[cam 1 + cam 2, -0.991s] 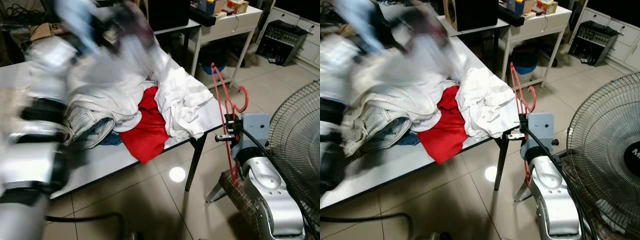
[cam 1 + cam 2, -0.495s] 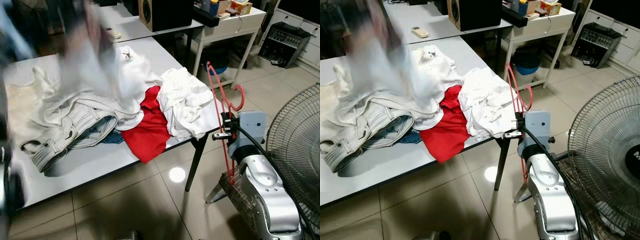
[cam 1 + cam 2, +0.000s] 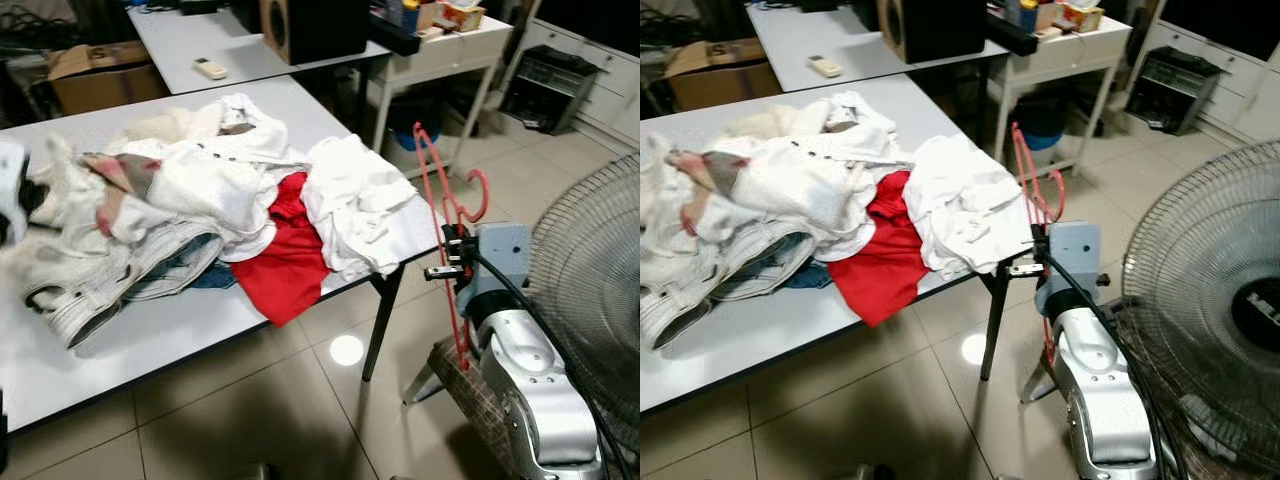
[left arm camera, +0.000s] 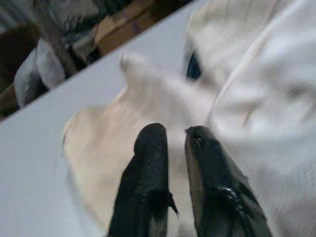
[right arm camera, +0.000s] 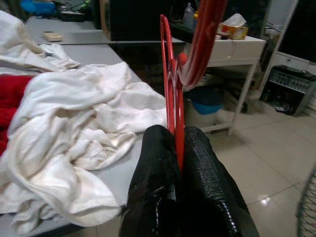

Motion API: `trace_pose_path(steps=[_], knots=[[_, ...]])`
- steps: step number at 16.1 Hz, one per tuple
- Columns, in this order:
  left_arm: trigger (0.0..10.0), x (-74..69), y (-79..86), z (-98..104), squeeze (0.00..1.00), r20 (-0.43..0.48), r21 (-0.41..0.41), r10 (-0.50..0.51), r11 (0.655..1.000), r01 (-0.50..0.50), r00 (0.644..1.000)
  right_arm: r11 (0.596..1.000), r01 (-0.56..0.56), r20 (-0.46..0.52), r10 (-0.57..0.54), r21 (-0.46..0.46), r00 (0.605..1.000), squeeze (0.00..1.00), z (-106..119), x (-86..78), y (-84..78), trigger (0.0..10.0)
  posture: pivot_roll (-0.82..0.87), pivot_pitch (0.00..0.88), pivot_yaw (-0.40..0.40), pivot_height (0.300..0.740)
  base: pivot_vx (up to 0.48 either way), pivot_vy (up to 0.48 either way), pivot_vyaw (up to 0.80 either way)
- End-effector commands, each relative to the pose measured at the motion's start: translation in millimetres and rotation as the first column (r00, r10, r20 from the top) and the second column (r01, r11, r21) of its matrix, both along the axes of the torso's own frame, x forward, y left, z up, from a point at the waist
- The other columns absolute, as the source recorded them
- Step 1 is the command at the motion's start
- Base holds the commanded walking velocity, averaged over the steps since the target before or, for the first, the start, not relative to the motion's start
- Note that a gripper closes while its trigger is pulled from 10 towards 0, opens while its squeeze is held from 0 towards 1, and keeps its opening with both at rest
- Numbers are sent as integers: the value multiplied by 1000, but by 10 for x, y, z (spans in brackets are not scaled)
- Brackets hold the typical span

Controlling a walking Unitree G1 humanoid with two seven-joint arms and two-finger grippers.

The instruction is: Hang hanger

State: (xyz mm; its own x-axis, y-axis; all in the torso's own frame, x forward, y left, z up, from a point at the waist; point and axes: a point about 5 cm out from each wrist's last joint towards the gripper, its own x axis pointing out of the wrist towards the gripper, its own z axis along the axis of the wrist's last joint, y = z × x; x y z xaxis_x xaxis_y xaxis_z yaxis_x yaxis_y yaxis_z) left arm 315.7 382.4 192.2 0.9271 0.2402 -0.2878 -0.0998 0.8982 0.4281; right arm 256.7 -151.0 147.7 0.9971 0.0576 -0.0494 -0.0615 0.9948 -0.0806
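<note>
Red plastic, the hanger [image 3: 447,215] stood upright in the right gripper [image 5: 178,143], its fingers pinched on an upright bar, hook up, probably so it could go straight onto a rail. It stayed off the surface [image 3: 190,320] edge, beside the white shirt [image 3: 355,205]. Farther off, the left gripper [image 4: 175,136] hovered over pale clothes [image 3: 150,205], fingers nearly together, gripping nothing. A second before, that arm swept blurred across the pile.

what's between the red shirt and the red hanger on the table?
A crumpled white garment lies between the red shirt and the red hanger, seen in both eye views; the right gripper grips the hanger.
</note>
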Motion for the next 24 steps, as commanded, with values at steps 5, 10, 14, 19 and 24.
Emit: trace_pose_path(steps=[5, 10, 14, 19, 24], knots=[[10000, 22, 84, 143, 1000, -13, 97, -4, 995, 5, 1000, 1000, 0, 6, 0, 2, 1000, 0, -9, -6, 23, 10000, -38, 0, 29, 740, 0, 0, 0], [10000, 183, -58, 840, 1000, 335, 98, -99, 993, 70, 937, 1000, -2, 12, 2, -1, 1000, 0, -4, 11, 16, 10000, -37, 0, 25, 740, 0, 0, 0], [10000, 349, -838, 670, 1000, 277, 63, -546, 832, 552, 791, 1000, -8, 21, 8, -3, 1000, 0, 10, 38, 21, 10000, -38, 0, 26, 740, 0, 0, 0], [10000, 97, -1735, 239, 1000, 242, -33, -855, 465, 885, 458, 1000, -12, 23, 12, -5, 1000, 0, -5, 38, 26, 10000, -43, 0, 30, 740, 0, 0, 0], [10000, 24, -1888, -91, 0, -3, 61, -896, 443, 894, 444, 1000, -10, 23, 10, -9, 1000, 0, -1, 32, 17, 10000, -53, 0, 35, 740, 0, 0, 0]])
